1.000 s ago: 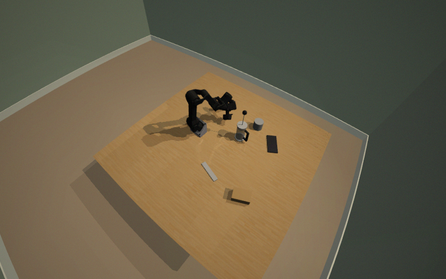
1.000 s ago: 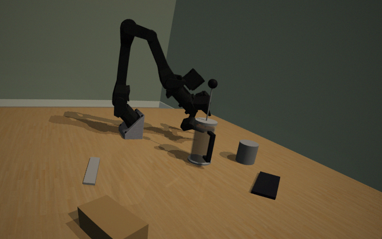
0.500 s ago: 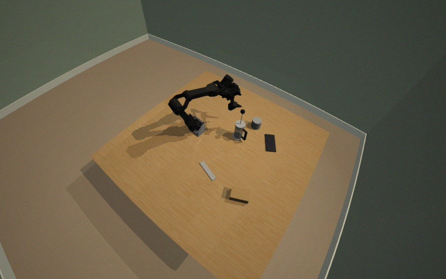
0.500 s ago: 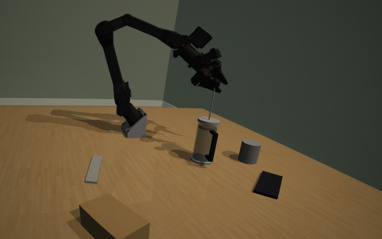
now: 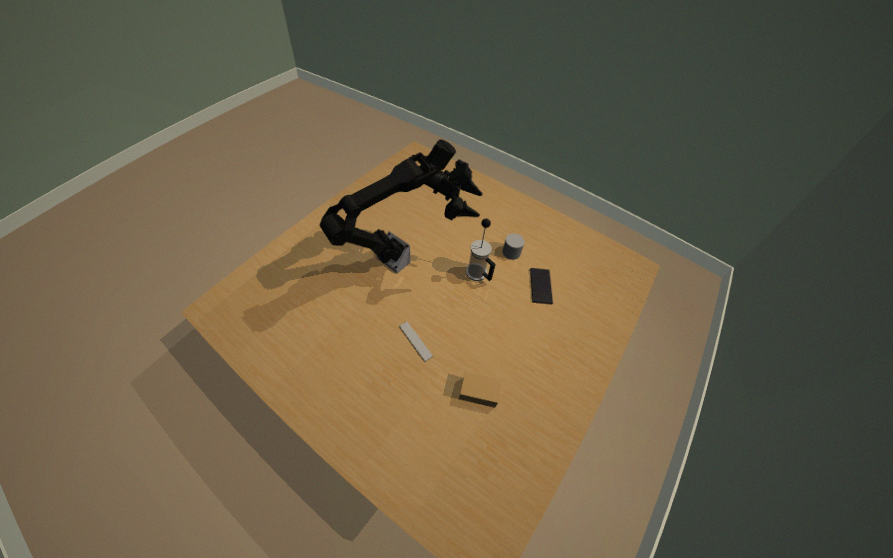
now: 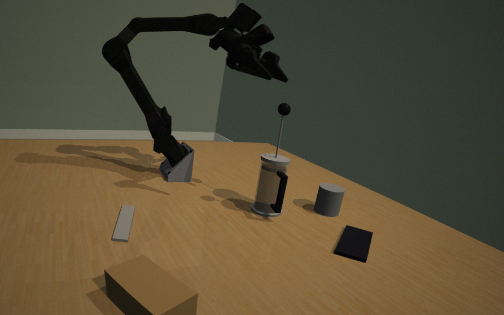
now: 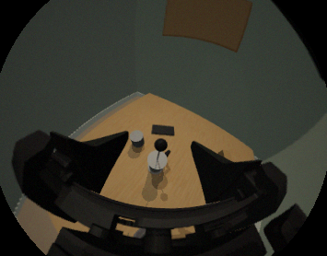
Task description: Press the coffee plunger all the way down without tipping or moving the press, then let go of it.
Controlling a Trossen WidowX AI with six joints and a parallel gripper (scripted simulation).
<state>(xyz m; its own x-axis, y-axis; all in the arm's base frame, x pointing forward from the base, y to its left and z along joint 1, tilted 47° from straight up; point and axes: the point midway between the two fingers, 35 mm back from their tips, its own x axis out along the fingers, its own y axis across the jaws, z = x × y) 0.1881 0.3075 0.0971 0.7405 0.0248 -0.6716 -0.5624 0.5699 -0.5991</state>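
The coffee press (image 5: pixel 477 263) (image 6: pixel 270 189) (image 7: pixel 157 162) stands upright on the table, a glass body with a pale lid and a black handle. Its plunger is fully up: the black knob (image 5: pixel 485 222) (image 6: pixel 284 108) (image 7: pixel 160 145) sits on a thin rod high above the lid. My gripper (image 5: pixel 480 204) (image 6: pixel 279 80) (image 7: pixel 161 139) is wide open and empty. It hangs above the knob and a little toward the arm's base, touching nothing. In the wrist view the knob appears between the two fingers, farther off.
A grey cylinder (image 5: pixel 513 246) (image 6: pixel 329 199) (image 7: pixel 137 138) stands close to the press. A dark flat slab (image 5: pixel 541 285) (image 6: pixel 354 243) (image 7: pixel 163 130) lies beyond it. A pale flat bar (image 5: pixel 415 341) (image 6: pixel 123 223) and a tan block (image 5: pixel 479 388) (image 6: pixel 150 284) lie farther away on the table.
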